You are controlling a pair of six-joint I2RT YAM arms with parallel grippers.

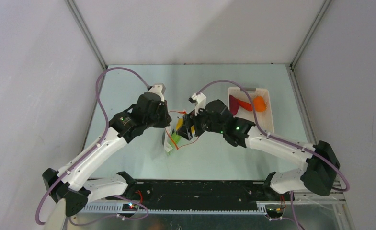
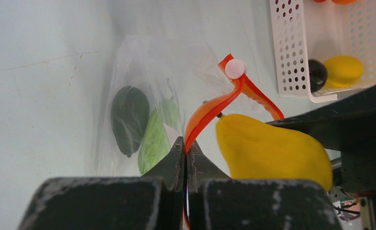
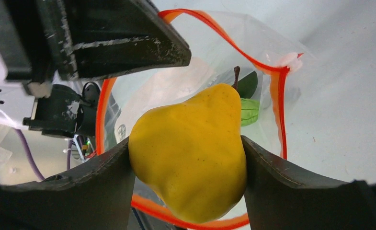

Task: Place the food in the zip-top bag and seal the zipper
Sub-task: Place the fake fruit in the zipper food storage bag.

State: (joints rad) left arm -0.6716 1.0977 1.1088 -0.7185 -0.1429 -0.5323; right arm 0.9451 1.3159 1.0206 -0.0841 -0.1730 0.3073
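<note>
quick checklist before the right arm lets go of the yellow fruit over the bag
1. Right end effector shut on the yellow fruit: ok
2. Left end effector pinching the zipper: ok
3. Bag mouth open: ok
4. Fruit fully past the zipper: cannot tell
5. Green pieces inside leave room: ok
6. Basket emptied: not ok, pieces remain

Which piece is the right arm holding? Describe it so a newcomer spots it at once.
Over the table, find the clear zip-top bag with the orange-red rim. The right tool holds a yellow pear-shaped fruit at its open mouth. Unlike the green pieces already inside, it is bright yellow with a dark stem.
</note>
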